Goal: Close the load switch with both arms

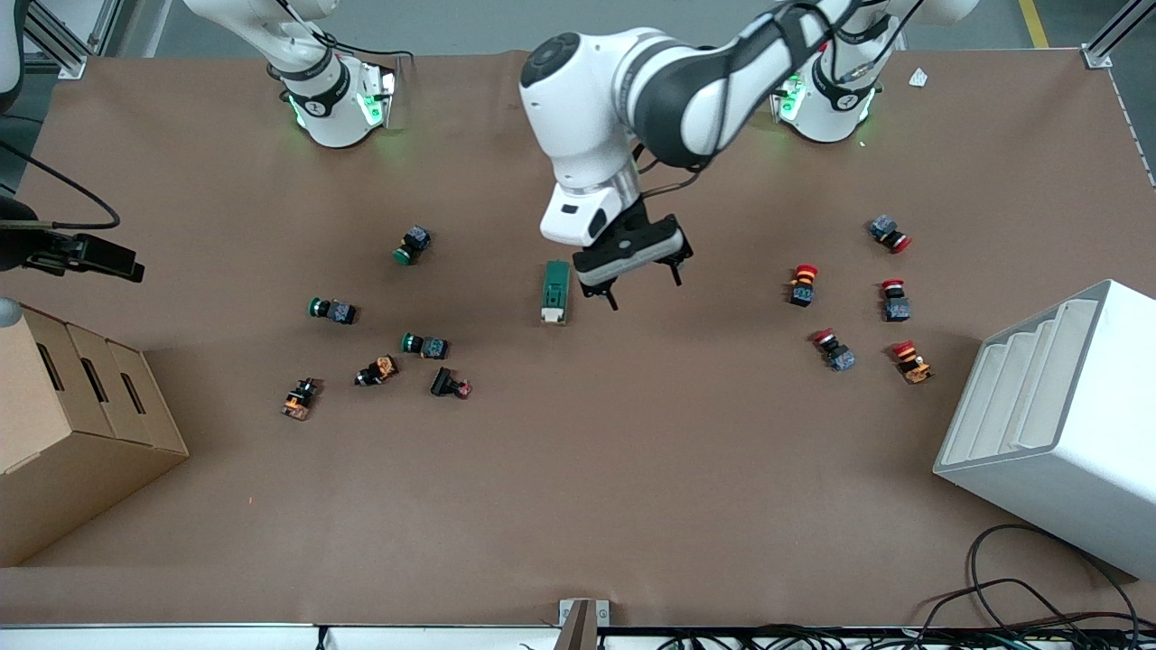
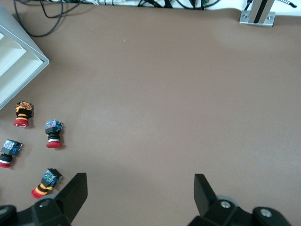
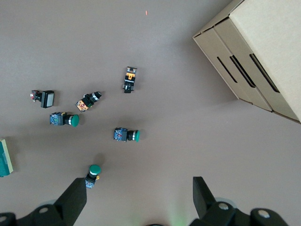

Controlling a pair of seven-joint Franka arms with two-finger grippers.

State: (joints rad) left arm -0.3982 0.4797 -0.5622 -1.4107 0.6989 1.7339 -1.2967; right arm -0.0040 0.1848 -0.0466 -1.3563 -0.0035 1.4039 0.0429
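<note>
- Taking the front view as a clock face centred on the desk (image 1: 578,506), a white stepped bin (image 1: 1057,424) lies nearest the camera at 4 o'clock, and a cardboard box (image 1: 81,433) sits at 8 o'clock
- The load switch (image 1: 555,292) lies flat close to the desk's centre, a little toward 12 o'clock
- Its long axis runs from 12 to 6, and its white lever end (image 1: 554,315) is the end nearer the camera
- Nothing touches the load switch
- The left gripper (image 1: 641,282) hangs just beside the load switch, at its 3 o'clock, over bare desk
- Its fingers are spread wide with nothing between them, which the left wrist view confirms
- The right gripper (image 3: 138,200) is up above the desk's right-arm end, near 9 o'clock
- Its fingers are also parted and empty; that arm waits
- In the right wrist view the load switch shows only at the picture's edge, well apart from that gripper
- Three green push buttons (image 1: 424,344) lie scattered around 9 to 10 o'clock
- Two small orange-and-black parts (image 1: 377,370) and a mostly black one lie just nearer the camera than the green push buttons
- Five red push buttons (image 1: 802,284) are grouped around 3 o'clock, between the left gripper and the bin
</note>
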